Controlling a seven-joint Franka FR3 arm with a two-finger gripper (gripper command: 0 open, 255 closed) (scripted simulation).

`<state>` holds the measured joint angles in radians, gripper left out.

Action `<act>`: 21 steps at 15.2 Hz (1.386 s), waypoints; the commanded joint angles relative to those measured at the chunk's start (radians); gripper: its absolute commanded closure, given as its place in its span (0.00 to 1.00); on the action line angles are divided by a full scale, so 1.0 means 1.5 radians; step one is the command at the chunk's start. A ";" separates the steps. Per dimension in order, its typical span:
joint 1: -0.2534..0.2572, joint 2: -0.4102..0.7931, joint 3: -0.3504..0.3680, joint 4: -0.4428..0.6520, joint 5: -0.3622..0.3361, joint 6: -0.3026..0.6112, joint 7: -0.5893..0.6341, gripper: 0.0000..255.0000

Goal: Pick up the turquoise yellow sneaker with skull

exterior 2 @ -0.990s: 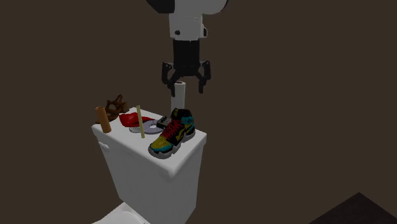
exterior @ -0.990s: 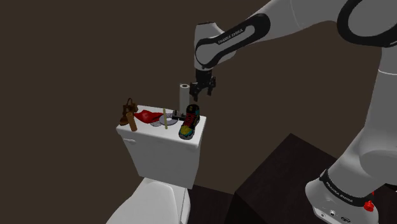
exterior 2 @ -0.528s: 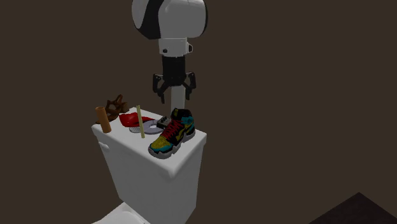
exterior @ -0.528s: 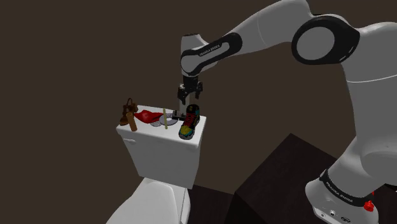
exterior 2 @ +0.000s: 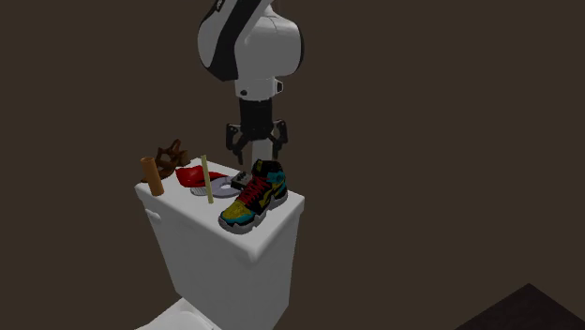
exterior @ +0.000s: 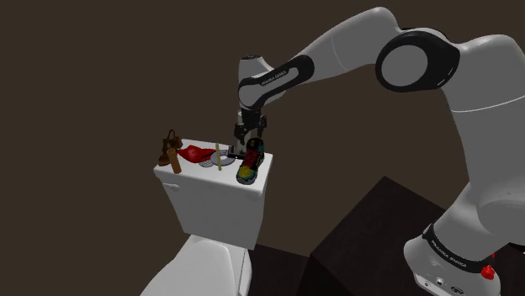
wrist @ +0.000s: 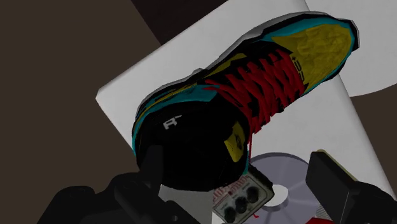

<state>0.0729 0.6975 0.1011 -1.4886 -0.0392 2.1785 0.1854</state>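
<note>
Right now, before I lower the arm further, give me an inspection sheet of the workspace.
Surface: white toilet tank lid, crowded with small things.
Job's things: sneaker, turquoise, yellow and black with red laces, upright on its sole at the shoulder view's right end of the lid.
Clutter: brown cylinder, red item, silver disc, thin yellowish stick standing up, small buttoned device beside the sneaker's heel.
Grippers: gripper above the sneaker's heel, fingers open, not clasping it.
Cables: nothing seen.
Surroundings: toilet bowl below, dark brown wall, dark box.
</note>
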 commanded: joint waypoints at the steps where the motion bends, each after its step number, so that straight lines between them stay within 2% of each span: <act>1: 0.000 0.003 0.000 0.000 0.000 0.003 0.000 0.00; 2: 0.000 0.003 0.000 0.001 0.000 0.002 0.000 1.00; 11: 0.000 0.003 0.000 0.000 0.000 0.003 0.000 1.00; 21: -0.001 -0.042 0.003 0.020 0.003 -0.061 0.000 1.00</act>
<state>0.0692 0.6412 0.1043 -1.4650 -0.0344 2.0975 0.1827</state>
